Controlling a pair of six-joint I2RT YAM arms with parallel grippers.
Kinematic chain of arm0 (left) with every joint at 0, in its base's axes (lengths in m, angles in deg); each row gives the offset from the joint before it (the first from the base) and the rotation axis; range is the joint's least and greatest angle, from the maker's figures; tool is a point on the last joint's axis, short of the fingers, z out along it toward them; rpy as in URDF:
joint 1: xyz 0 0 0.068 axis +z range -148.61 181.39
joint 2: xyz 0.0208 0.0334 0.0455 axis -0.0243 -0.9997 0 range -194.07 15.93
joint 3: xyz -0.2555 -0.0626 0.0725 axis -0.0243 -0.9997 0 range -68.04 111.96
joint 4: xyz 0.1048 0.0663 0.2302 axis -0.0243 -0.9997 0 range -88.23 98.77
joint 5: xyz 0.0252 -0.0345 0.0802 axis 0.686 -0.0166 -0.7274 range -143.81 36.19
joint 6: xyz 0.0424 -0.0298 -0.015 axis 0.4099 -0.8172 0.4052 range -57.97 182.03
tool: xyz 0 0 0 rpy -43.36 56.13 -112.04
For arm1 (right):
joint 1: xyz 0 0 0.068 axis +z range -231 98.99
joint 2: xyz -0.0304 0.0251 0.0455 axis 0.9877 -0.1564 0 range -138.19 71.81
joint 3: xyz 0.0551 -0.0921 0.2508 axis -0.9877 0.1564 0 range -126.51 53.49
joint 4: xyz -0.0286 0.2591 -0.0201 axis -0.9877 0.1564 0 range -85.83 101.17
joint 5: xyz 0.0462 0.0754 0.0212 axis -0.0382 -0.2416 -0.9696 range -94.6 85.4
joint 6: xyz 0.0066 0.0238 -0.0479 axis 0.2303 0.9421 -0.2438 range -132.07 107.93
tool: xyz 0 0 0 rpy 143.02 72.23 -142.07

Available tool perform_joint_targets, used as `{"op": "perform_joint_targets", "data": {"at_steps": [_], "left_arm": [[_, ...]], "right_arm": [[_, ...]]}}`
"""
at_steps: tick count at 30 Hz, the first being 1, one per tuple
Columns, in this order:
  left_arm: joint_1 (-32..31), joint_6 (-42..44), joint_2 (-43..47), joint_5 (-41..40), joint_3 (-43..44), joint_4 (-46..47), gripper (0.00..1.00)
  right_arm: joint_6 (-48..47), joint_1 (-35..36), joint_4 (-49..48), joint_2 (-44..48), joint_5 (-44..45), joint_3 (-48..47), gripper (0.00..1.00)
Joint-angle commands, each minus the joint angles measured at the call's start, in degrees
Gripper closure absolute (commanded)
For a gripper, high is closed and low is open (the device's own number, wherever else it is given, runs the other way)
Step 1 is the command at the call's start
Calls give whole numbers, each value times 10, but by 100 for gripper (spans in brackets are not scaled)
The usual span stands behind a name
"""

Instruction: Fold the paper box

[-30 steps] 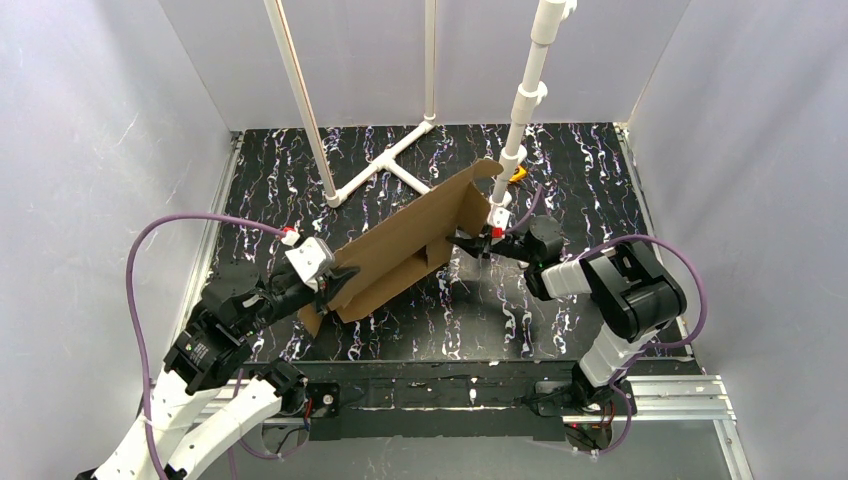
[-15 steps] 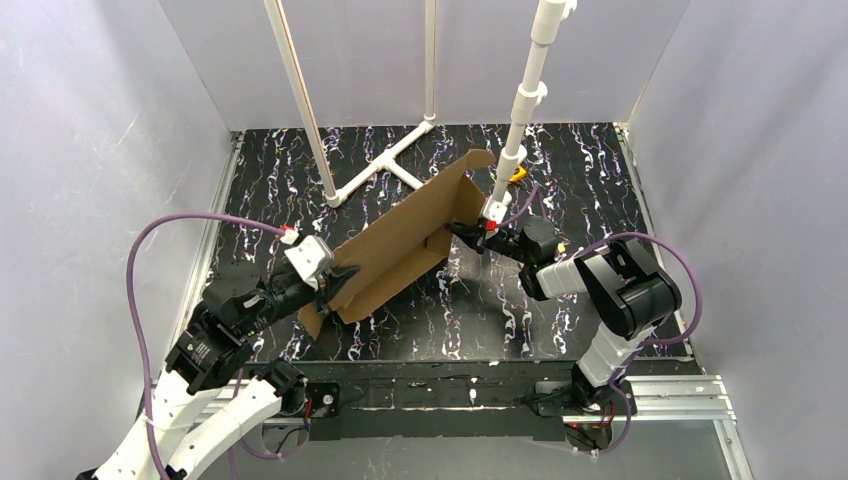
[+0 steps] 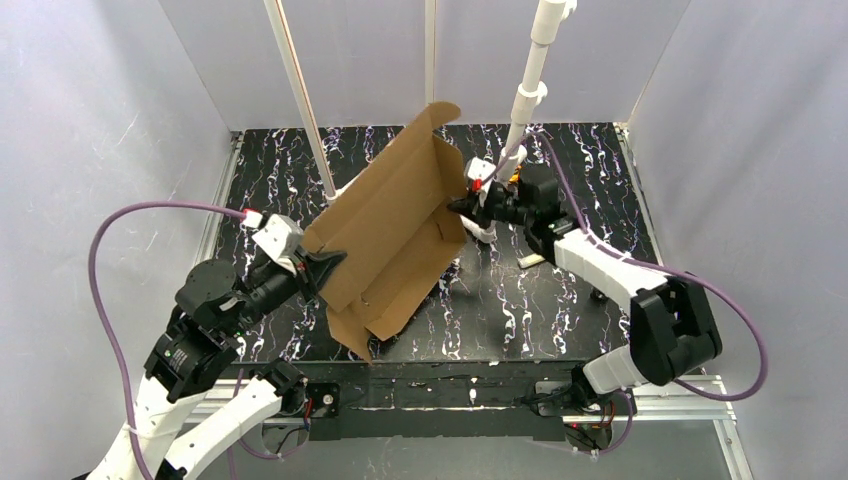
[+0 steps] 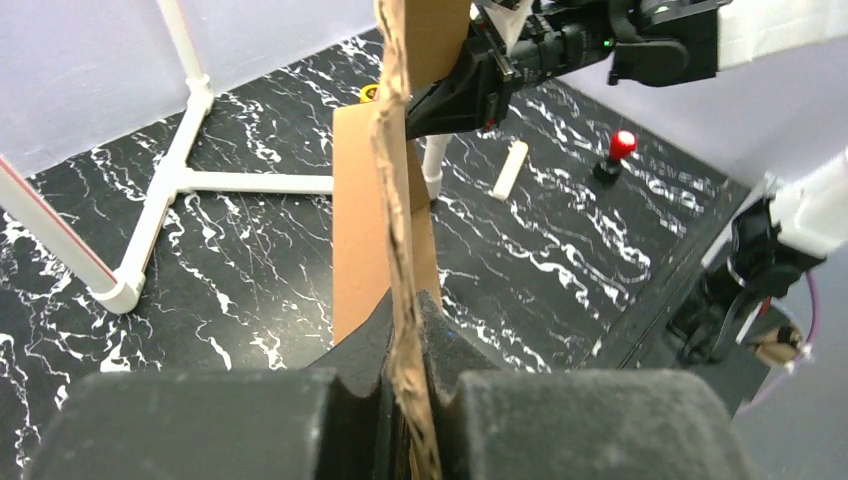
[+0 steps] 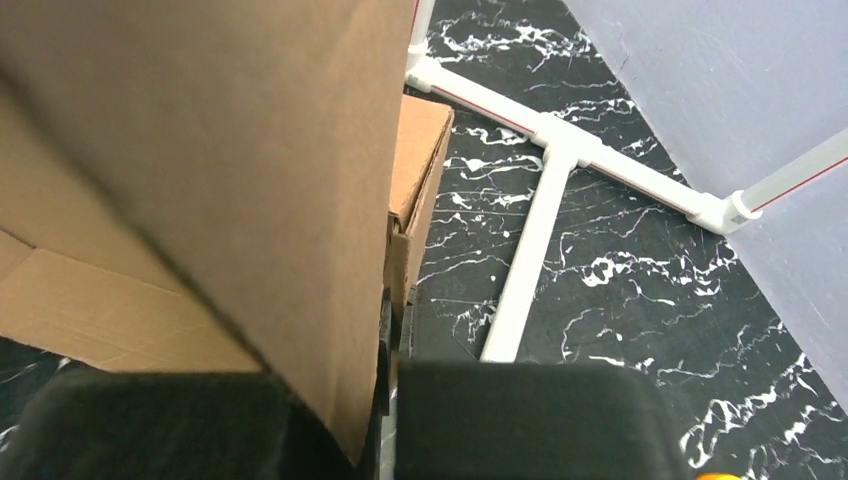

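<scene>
The paper box (image 3: pixel 390 235) is a brown cardboard sheet with flaps, held up on edge above the black marbled table, its open side facing the near right. My left gripper (image 3: pixel 328 266) is shut on its near-left edge; in the left wrist view the corrugated edge (image 4: pixel 392 180) runs straight up out of the pinched gripper (image 4: pixel 408 300). My right gripper (image 3: pixel 458 207) is shut on the box's far-right wall. The right wrist view shows that wall (image 5: pixel 200 130) filling the left side, with the gripper (image 5: pixel 395 300) closed on a thin edge of it.
A white pipe frame (image 3: pixel 385 165) lies on the table behind the box, with tall white poles (image 3: pixel 525 95) rising from it. A short white stick (image 4: pixel 510 168) and a small red-topped object (image 4: pixel 620 147) lie to the right. Grey walls close in three sides.
The right gripper has shut on the box's far-right wall. Both arms have lifted the box and tipped it more upright, its top now farther back and higher.
</scene>
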Motion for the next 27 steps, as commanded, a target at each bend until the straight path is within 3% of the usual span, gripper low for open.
{"op": "perform_joint_targets", "data": {"at_steps": [1, 7, 13, 17, 27], "left_arm": [[0, -68, -20, -79, 43, -21, 100], [0, -87, -59, -128, 49, -43, 100], [-1, -110, -95, -130, 30, -33, 100], [0, -110, -117, -143, 8, -16, 100], [3, -159, -118, -198, -152, 136, 100]], "right_arm": [[-128, 9, 394, 47, -15, -115, 99], [-136, 9, 600, 76, 34, -175, 99], [-136, 9, 728, 72, 79, -202, 99], [-110, 9, 705, 62, 120, -179, 98], [-98, 9, 582, 29, 163, -90, 81]]}}
